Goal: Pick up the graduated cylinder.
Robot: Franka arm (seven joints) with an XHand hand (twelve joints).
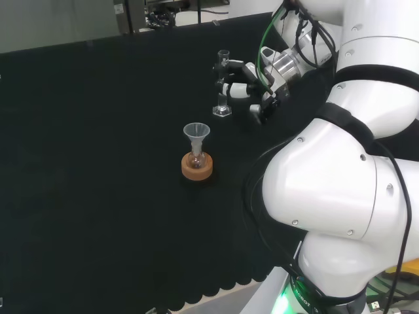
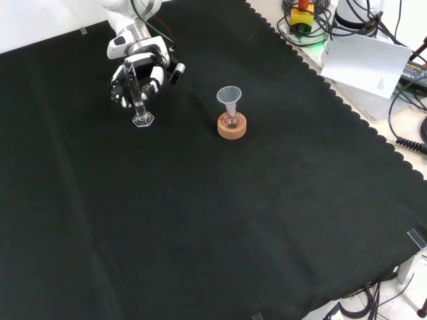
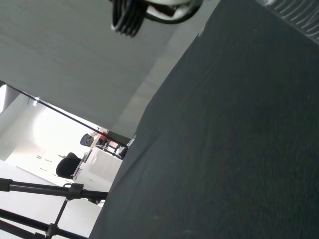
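Closing on graduated cylinder (image 1: pixel 223 84), you see in head view: hand (image 1: pixel 243 89) at its right, fingers (image 1: pixel 221 68) curled round upright tube, hexagonal foot on tabletop (image 1: pixel 98 163). Long axis vertical, so lift likely straight up. Funnel (image 1: pixel 196 134) in flask on cork ring (image 1: pixel 197 167) stands nearer camera, apart.

Front view: cylinder (image 2: pixel 136 93) upright, fingers (image 2: pixel 152 81) wrapped behind and beside it; foot looks grounded. Cork ring (image 2: pixel 232 127) to right, apart.

Wrist view: bare cloth (image 3: pixel 239 139), blurred hand part (image 3: pixel 149 10).
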